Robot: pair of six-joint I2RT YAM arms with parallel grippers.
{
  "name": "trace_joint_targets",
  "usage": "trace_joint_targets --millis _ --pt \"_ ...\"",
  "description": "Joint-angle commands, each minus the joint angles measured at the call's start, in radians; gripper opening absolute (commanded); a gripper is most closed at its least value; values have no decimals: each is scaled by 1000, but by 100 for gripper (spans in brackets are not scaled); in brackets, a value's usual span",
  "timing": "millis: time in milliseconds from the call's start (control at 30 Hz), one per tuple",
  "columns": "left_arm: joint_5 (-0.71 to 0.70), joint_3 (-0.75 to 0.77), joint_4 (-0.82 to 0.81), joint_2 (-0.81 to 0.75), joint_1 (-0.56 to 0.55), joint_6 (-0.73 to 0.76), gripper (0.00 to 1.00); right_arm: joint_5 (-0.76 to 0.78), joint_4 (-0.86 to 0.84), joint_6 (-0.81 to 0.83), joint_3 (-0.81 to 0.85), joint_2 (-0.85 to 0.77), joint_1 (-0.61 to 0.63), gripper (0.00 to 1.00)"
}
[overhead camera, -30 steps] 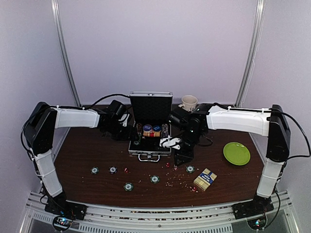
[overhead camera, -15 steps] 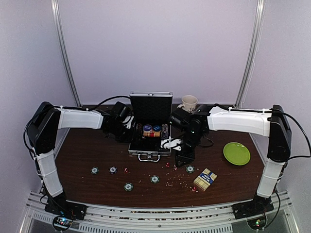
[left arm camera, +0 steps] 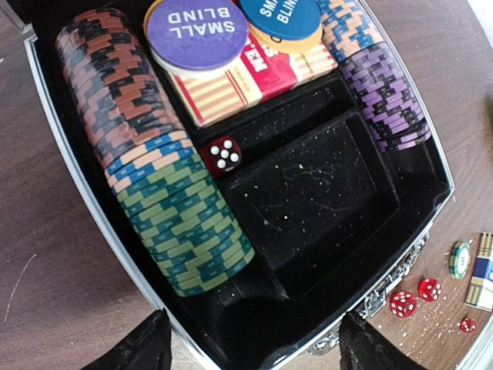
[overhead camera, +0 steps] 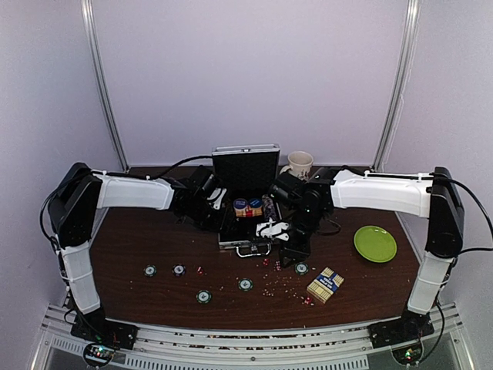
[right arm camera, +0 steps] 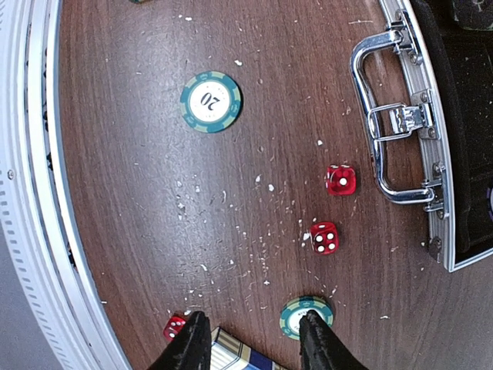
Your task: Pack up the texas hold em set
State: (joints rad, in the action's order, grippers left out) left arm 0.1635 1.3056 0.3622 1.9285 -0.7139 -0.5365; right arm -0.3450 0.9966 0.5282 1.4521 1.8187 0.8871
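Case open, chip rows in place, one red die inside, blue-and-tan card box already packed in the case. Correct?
Not quite. The blue-and-tan card box lies out on the table, as the top external view shows. The case is open, chip rows in place, one red die inside.

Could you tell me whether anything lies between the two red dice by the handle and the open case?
Nothing visible does. Bare table separates both red dice from the case. Only its handle projects from the front wall, and the lid stands open.
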Motion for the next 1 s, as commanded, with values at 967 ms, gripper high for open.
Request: trace_joint_targets --millis 967 --pt "-265 -627 274 -966 126 -287 78 102 79 -3 382 394 228 55"
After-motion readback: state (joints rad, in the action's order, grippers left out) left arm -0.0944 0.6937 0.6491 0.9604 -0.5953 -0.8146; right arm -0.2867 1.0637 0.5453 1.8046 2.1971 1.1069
